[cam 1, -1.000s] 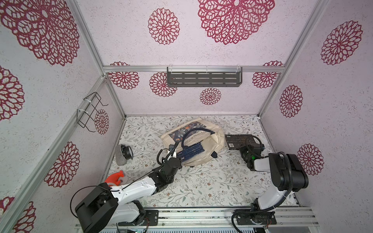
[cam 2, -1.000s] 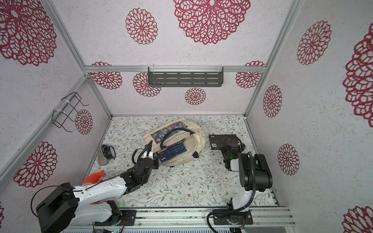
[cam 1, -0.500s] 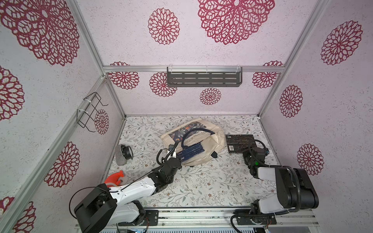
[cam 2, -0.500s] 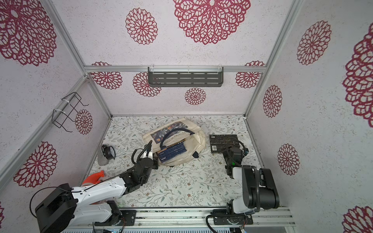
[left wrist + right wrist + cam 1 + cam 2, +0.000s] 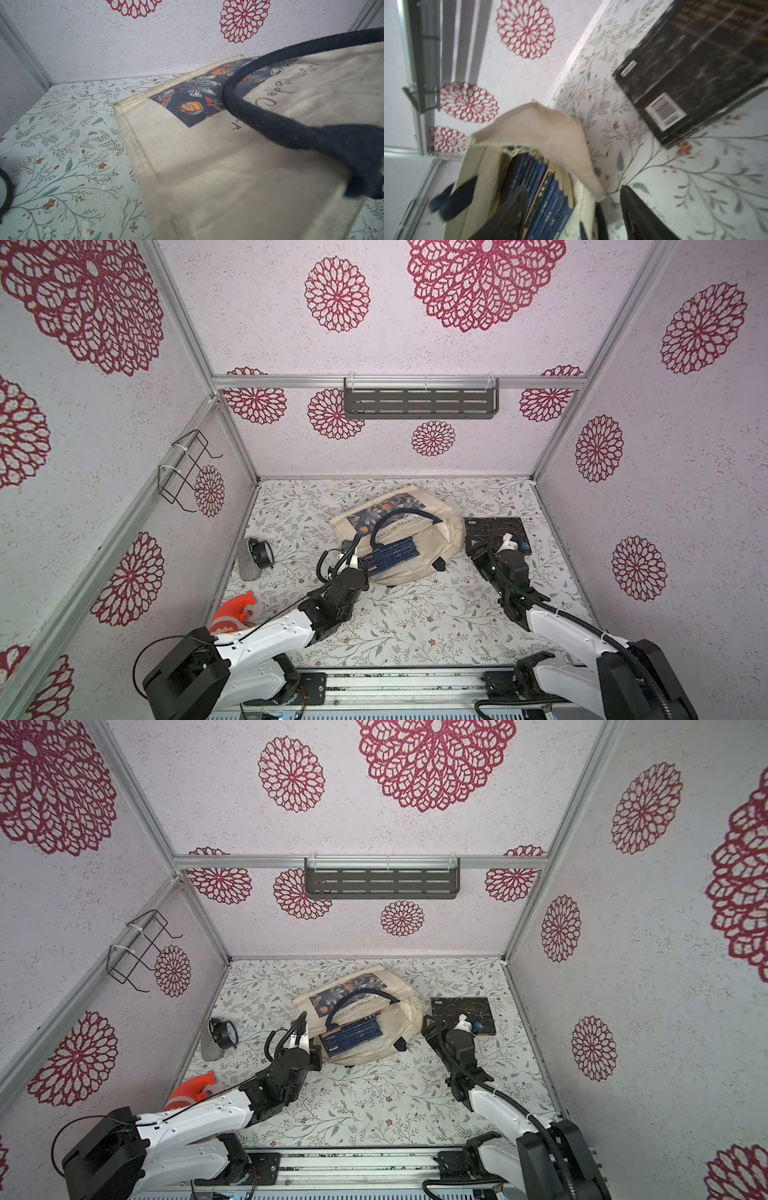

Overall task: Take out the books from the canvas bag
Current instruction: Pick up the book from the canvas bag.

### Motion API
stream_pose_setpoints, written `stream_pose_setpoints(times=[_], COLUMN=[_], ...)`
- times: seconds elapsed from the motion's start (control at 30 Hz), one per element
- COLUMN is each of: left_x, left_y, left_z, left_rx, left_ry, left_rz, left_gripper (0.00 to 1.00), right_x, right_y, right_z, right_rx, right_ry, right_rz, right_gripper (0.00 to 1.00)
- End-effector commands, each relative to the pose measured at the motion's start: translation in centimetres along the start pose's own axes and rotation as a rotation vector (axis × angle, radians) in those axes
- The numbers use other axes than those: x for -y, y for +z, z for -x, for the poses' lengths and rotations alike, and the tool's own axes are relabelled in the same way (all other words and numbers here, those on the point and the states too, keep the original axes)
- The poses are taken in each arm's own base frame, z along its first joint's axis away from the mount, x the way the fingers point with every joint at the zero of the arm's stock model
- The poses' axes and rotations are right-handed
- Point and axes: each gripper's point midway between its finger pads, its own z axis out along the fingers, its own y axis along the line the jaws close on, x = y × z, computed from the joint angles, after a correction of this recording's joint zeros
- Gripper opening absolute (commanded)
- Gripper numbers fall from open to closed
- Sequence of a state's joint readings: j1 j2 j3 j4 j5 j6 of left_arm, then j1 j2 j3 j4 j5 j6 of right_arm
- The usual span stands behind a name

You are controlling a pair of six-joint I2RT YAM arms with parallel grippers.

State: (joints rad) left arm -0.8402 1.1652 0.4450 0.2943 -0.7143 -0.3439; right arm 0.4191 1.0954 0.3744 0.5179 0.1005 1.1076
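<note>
The cream canvas bag lies on its side mid-table, navy handle arched over it. Several dark-blue books show spine-up in its mouth. One dark book with a white barcode lies flat on the table to the bag's right. My left gripper is shut at the bag's near-left rim; in the left wrist view the bag's cloth hides its jaws. My right gripper is open beside the bag's right side, one finger over the books and one over the table.
A grey cylinder with a black round dial lies by the left wall. An orange object sits behind the left arm. A wire rack hangs on the left wall and a dark shelf on the back wall.
The right gripper has opened wider and moved up and a little to the left, still over the dark flat book's near-left corner. The left arm and the bag have stayed put.
</note>
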Motion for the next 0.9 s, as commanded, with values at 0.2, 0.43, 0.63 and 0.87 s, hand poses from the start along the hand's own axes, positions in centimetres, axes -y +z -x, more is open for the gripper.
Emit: stream_pose_setpoints(times=[0.2, 0.43, 0.63, 0.87], left_x=[0.2, -0.1, 0.1, 0.2], left_y=[-0.9, -1.3, -1.4, -1.4], left_z=[2.2, 2.5, 2.6, 2.6], left_rx=[0.091, 0.116, 0.117, 0.116], left_ry=[-0.088, -0.108, -0.11, -0.107], left_rz=[-0.046, -0.055, -0.067, -0.072], left_gripper=[0.0, 0.0, 0.0, 0.0], right_x=[-8.0, -10.6, -11.5, -11.5], right_y=[-0.4, 3.0, 5.8, 8.1], right_z=[-7.1, -12.4, -14.3, -14.6], right_rx=[-0.125, -0.261, -0.297, -0.258], right_ry=[-0.081, -0.086, -0.105, -0.111], right_rz=[0.182, 0.235, 0.235, 0.204], right_gripper=[0.63, 0.56, 0.54, 0.52])
